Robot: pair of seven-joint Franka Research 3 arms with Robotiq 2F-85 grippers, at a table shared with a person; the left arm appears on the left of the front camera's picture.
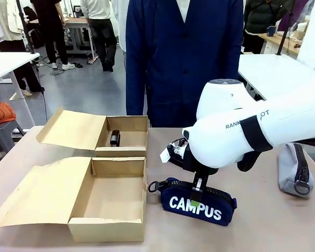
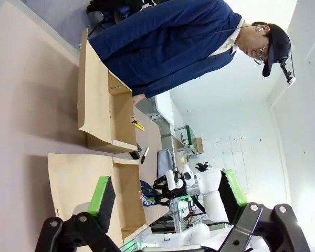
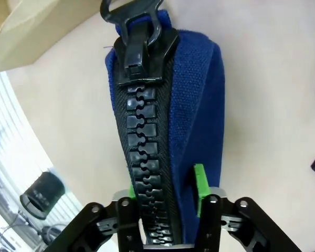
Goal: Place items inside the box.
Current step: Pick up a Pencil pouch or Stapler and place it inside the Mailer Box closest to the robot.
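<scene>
right gripper (image 3: pixel 165 197) around navy pouch (image 3: pixel 194 105)

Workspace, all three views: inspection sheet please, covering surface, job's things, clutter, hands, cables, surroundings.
surface: tan table, no spills seen.
job's things: CAMPUS pouch on table right of near box, flap open; stapler in far box.
clutter: grey pouch at right.
hands: right hand shut on CAMPUS pouch across its zip; left hand open, nothing held.
cables: thin loops by right wrist.
surroundings: person at far side; white tables behind.
</scene>
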